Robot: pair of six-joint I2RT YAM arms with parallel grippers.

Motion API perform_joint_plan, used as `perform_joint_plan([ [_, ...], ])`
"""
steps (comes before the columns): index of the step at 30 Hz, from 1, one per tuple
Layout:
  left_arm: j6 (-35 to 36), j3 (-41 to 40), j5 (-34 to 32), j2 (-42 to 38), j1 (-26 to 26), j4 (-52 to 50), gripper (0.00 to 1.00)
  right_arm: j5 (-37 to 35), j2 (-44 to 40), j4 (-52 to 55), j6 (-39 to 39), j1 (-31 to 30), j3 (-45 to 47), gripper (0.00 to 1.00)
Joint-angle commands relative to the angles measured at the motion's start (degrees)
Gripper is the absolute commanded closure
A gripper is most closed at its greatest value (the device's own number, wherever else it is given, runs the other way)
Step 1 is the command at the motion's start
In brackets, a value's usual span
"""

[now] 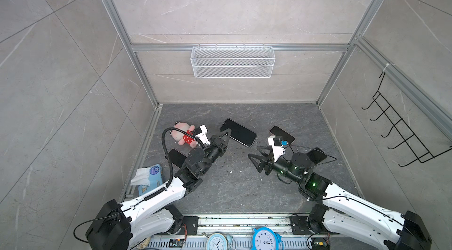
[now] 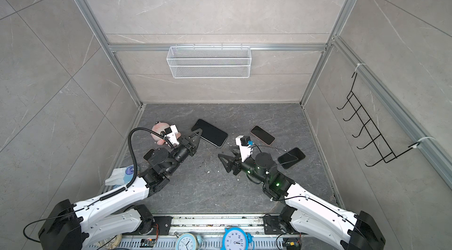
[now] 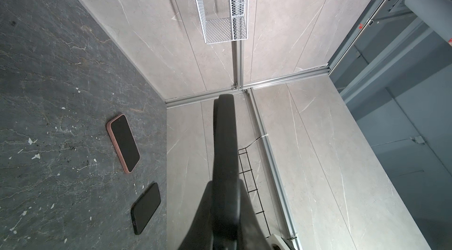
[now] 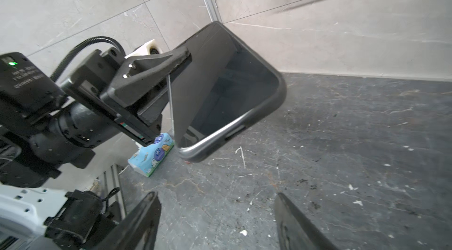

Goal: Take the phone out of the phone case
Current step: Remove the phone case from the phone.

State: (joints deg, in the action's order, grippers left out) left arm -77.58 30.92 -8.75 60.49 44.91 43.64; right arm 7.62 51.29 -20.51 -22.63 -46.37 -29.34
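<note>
Clamping a corner of the cased phone [image 1: 238, 132], the left claw [image 1: 228, 134] holds it at frame centre; the right claw [image 4: 217, 197] gapes empty, lower right. A pink-cased phone [image 1: 282, 135] and a black phone [image 1: 318, 154] lie right.

The bright blue alarm clock [image 1: 265, 238] at the near edge, in front of the table, carries black hour numerals on a white dial. On this clock [image 2: 236, 238], seen in both top views, 10, 11, 12 and 1 can be read among them. The paler clock [image 1: 216, 242] just beside it has numerals too small to make out. The wet-wipe pack [image 4: 152, 155] bears round blue badges whose print is illegible, and the white lettering on the left arm's black housing [image 4: 24, 77] is too blurred to read
</note>
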Motion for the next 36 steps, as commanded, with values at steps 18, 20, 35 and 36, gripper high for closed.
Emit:
perform_joint_plan([
  [18, 50.5, 39.86, 56.76, 0.88, -12.18, -54.22, 1.0, 10.98, 0.04, 52.61, 25.14, 0.04, -28.56, 0.2],
  [20, 56.03, 43.89, 60.42, 2.87, -12.21, -58.53, 1.0, 13.36, 1.68, 54.46, 26.27, 0.0, -30.34, 0.25],
  [35, 72.46, 49.51, 70.64, 7.1, -12.18, -67.53, 1.0, 18.26, -1.9, 50.06, 33.02, -0.04, -28.36, 0.38],
  [36, 72.11, 49.06, 70.88, 7.01, -12.2, -66.7, 1.0, 19.18, -1.6, 49.81, 32.93, -0.08, -28.53, 0.4],
])
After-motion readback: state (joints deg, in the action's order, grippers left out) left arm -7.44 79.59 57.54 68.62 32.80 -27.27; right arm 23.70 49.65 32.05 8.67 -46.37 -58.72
